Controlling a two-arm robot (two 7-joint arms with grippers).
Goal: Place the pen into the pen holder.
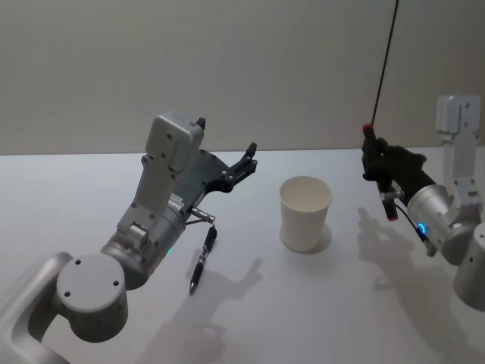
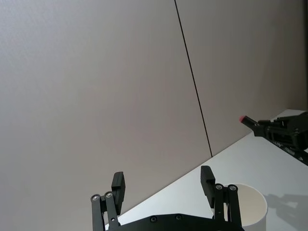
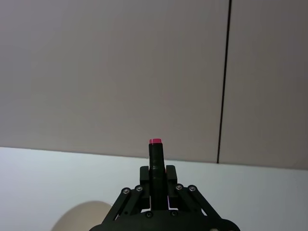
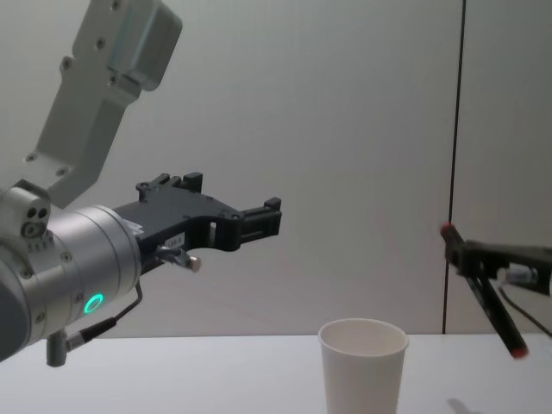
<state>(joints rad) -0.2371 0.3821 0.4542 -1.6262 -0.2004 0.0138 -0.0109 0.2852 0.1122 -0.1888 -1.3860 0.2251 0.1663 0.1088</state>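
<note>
The pen, black with red ends, sits slantwise in the right hand, whose fingers are closed tight on its barrel. The pen holder stands on the desk, left of that hand and lower. The right wrist view cuts the holder to a pale blur. The left hand is spread wide, empty, raised beyond the holder's other side. Below it, the head view shows a second pen lying on the desk.

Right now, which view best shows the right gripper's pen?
Chest view: the pen shows side-on, tilted, both red ends visible, in the right gripper. Head view hides its middle; right wrist view shows its upper end; left wrist view, a distant tip.
</note>
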